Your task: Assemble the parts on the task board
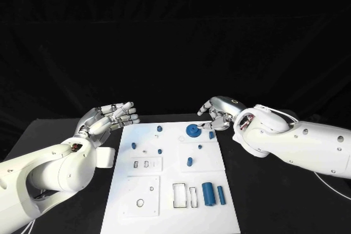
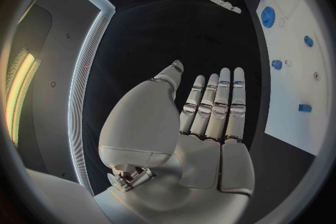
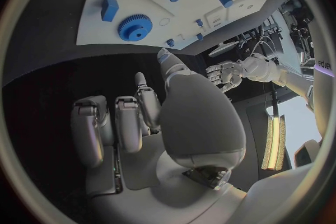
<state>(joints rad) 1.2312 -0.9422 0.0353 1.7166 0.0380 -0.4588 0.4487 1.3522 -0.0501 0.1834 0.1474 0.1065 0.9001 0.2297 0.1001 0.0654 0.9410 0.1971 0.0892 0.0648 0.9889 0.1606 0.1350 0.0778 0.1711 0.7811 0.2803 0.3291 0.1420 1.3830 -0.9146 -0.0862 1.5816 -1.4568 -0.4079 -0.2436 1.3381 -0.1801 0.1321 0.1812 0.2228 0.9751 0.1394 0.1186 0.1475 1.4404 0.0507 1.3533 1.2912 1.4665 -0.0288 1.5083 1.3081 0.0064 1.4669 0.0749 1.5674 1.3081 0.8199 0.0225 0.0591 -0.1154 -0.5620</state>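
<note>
Head view: left hand (image 1: 108, 119) hovers flat, fingers straight, holding nothing, beside the task board (image 1: 168, 213). Right hand (image 1: 217, 113), fingers curled, empty, sits just beside the blue gear (image 1: 193, 130).

Left wrist view: fingers (image 2: 223, 102) together, extended.

Right wrist view: gear apart from fingertips (image 3: 163, 56). Risk: knuckles nudge gear off position.

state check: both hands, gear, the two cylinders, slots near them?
left hand: open, fingers straight, beside the task board, holding nothing.
right hand: fingers curled, empty, by the blue gear.
blue gear: flat on the board.
two blue cylinders: lying loose.
rectangular slots: empty.
</note>
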